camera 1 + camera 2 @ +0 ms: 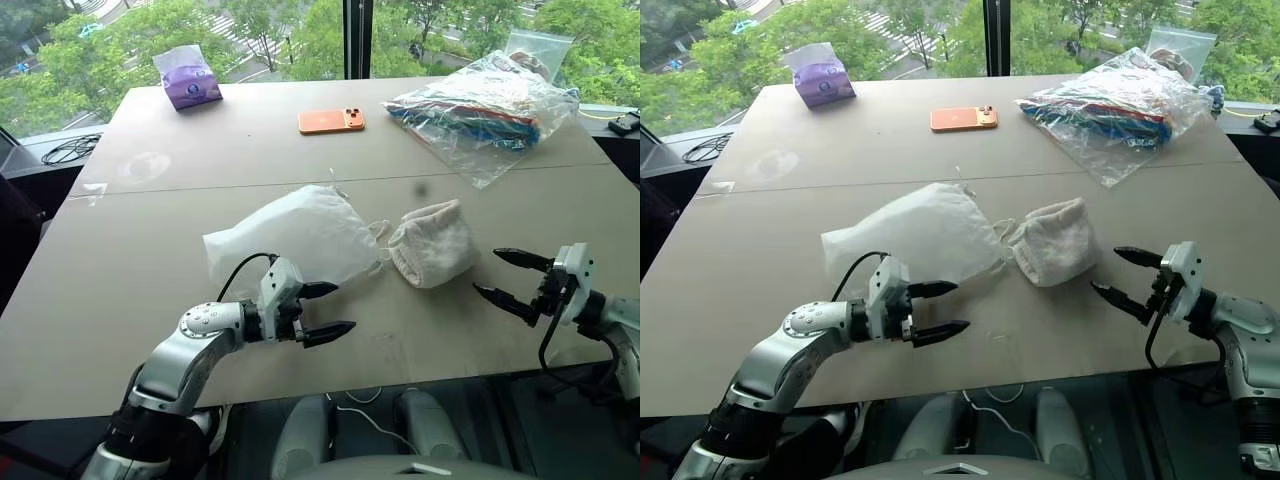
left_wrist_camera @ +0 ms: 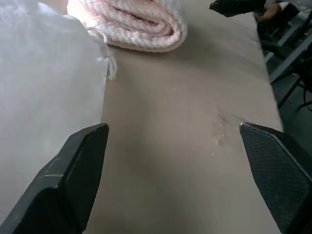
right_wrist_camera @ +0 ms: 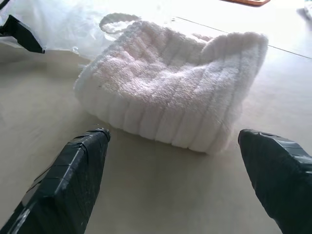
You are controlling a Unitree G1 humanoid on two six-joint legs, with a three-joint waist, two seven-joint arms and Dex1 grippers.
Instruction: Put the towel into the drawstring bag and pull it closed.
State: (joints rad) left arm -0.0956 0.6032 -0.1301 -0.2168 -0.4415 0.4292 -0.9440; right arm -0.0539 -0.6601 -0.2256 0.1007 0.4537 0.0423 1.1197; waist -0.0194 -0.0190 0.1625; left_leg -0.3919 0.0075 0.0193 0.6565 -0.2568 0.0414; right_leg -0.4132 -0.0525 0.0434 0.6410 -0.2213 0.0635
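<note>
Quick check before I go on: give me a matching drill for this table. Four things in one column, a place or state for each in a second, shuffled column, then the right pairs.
Things:
1. towel
2. drawstring bag
3. orange phone
4. purple tissue pack

Places or states:
A. at the far left corner of the table
B. lying flat, mouth and cords turned toward the towel
C. folded bundle in front of the open right gripper
D. at the far middle of the table, beside the clear plastic bag

Pairs: 1-C, 2-B, 3-D, 4-A
</note>
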